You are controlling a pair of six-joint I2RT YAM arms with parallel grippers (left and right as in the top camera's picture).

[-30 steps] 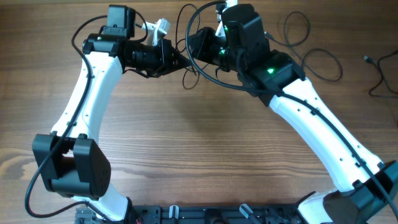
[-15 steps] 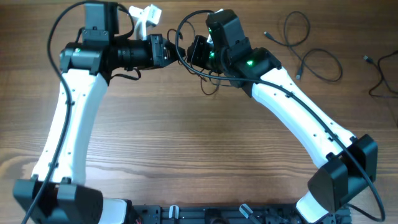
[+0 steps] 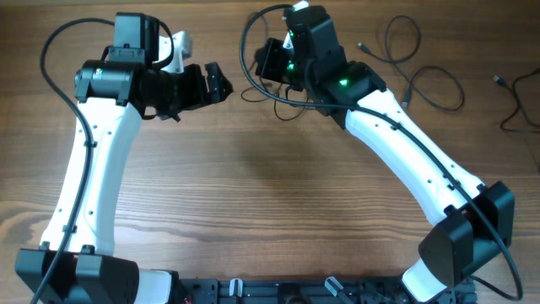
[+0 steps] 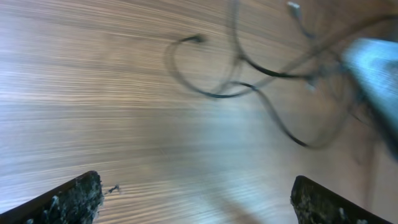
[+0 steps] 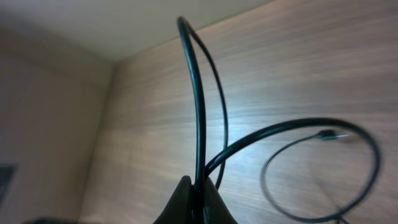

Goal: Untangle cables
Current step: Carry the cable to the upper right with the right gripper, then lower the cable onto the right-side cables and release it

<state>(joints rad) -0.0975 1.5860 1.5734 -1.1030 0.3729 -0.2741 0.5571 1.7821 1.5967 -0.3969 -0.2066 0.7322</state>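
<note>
The left jaws (image 3: 219, 82) have opened and pulled away to the left since the earlier frames, when they sat closed right up against the right jaws; now a strip of bare wood separates the two. In the left wrist view their dark fingertips (image 4: 68, 199) stand wide apart with nothing between them. Blurred cord loops (image 4: 211, 95), thin and black, show ahead over the wood grain; it is unclear whether they belong to the held cable. The right jaws (image 5: 199, 190) are pinched tight on a thin black cable (image 5: 200, 106). It rises from the grip as two strands and also curls out to the right in a wide loop ending in a small plug (image 5: 328, 134). From overhead, this grip sits at the far middle of the tabletop (image 3: 270, 194), under the right arm's wrist. More loose cables (image 3: 461, 89) lie in loops at the far right of the tabletop, well apart from both jaws.
</note>
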